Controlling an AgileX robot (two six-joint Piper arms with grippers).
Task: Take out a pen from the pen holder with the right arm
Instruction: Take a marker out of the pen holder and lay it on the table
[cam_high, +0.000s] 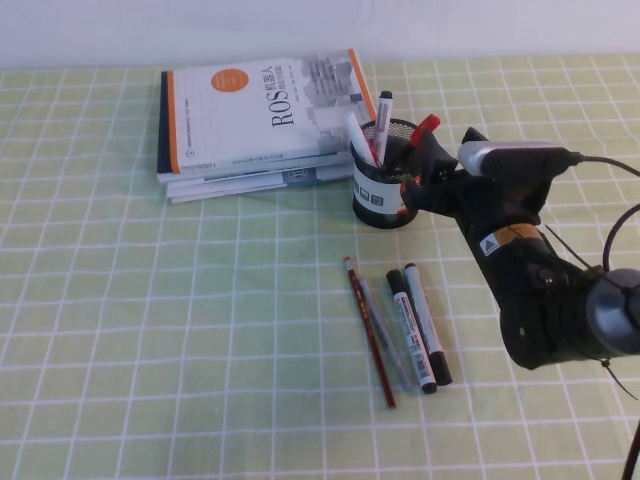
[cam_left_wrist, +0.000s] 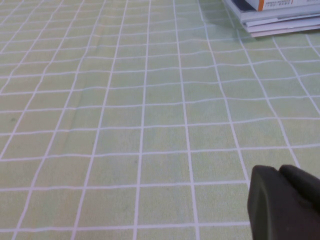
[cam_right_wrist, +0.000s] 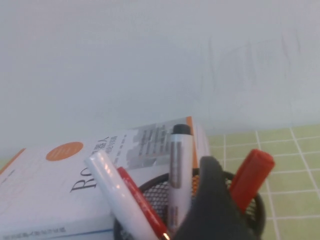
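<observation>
The black mesh pen holder (cam_high: 384, 196) stands in front of the books and holds a white pen (cam_high: 360, 137), a grey marker with a black cap (cam_high: 384, 115) and a red-capped marker (cam_high: 427, 125). My right gripper (cam_high: 424, 165) is at the holder's right rim, open. In the right wrist view one dark finger (cam_right_wrist: 210, 197) sits just beside the red-capped marker (cam_right_wrist: 252, 175), inside the holder (cam_right_wrist: 257, 210); the other finger is out of frame. My left gripper (cam_left_wrist: 285, 202) hovers over bare cloth, shut and holding nothing; it does not show in the high view.
A stack of books (cam_high: 260, 115) lies behind and to the left of the holder. On the green checked cloth in front of it lie a red pen (cam_high: 370, 335), a grey pen (cam_high: 385, 330) and two black-and-white markers (cam_high: 420, 325).
</observation>
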